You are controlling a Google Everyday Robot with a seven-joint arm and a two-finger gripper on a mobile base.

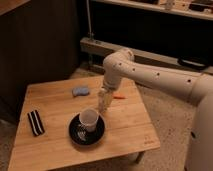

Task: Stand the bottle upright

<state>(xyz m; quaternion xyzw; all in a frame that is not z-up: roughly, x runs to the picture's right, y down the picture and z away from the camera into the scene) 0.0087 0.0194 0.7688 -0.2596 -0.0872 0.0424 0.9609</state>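
Observation:
My white arm reaches in from the right over the wooden table (125, 125). The gripper (103, 102) points down at the table's middle, just right of a black plate (75, 134). A pale, narrow, upright shape sits at the gripper's tip and reaches the tabletop. It may be the bottle, but I cannot tell it apart from the gripper. A white cup-like vessel (89, 119) stands on the black plate, close to the gripper's left.
A blue sponge-like object (80, 91) lies at the table's back middle. A small orange item (119, 96) lies just right of the gripper. A black striped bar (35, 122) lies near the left edge. Dark shelving stands behind the table.

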